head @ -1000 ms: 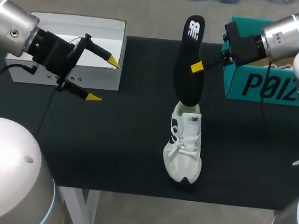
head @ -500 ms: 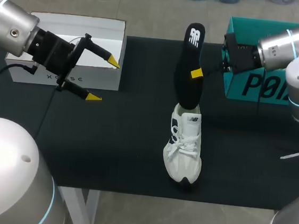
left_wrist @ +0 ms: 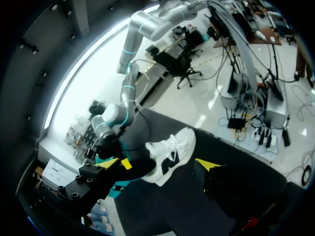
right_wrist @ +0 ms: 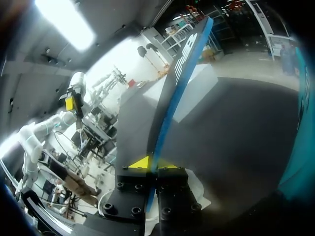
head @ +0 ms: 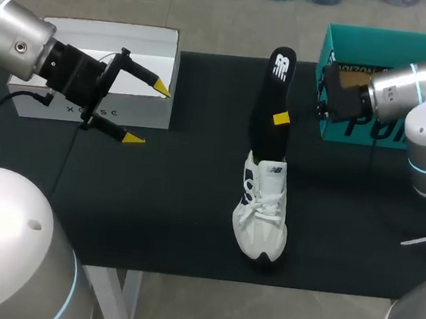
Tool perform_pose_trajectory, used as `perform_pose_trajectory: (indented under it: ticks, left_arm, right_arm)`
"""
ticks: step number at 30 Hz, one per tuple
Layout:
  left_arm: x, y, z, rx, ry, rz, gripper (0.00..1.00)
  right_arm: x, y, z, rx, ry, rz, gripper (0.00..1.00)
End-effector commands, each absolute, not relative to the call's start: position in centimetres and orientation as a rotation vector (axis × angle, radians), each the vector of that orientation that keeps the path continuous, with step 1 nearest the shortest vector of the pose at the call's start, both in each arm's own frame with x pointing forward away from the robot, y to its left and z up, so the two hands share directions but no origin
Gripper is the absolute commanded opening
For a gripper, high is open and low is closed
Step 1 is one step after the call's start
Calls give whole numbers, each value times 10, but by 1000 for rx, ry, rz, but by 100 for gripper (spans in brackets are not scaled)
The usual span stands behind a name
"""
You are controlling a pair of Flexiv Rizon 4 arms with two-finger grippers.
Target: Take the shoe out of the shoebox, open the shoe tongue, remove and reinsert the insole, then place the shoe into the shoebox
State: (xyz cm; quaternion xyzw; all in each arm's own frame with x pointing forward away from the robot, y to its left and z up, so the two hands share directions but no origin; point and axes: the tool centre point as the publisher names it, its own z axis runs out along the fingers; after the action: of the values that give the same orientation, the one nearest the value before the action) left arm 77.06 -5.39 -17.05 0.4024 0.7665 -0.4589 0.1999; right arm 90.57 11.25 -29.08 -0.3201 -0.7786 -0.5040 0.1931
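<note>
The white shoe [head: 262, 210] stands on the black table [head: 154, 214] at lower centre of the head view, toe toward the near edge. The black insole [head: 271, 97] rises upright with its lower end at the shoe's heel opening. The right gripper [head: 280, 119], entering from the right edge, is clamped on the insole at mid-height with one yellow tip on each face, while the left gripper [head: 148, 113] at centre left hangs with fingers apart and nothing between them. At the far edge, a white box [head: 103, 41] sits upper left and a teal box [head: 407, 50] upper right.
</note>
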Motion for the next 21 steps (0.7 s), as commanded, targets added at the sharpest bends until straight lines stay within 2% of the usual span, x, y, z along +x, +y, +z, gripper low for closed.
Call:
perform_pose_trajectory:
  ticks: [1,21]
  left_arm:
    - [770,-53,-170,1126,2146,-1278,100]
    - [770,-53,-170,1126,2146,-1278,100]
  right_arm:
    - [894,113,-296,-922,-2183,-1434,0]
    - [856,114,-322,-958,-2215,-1342,0]
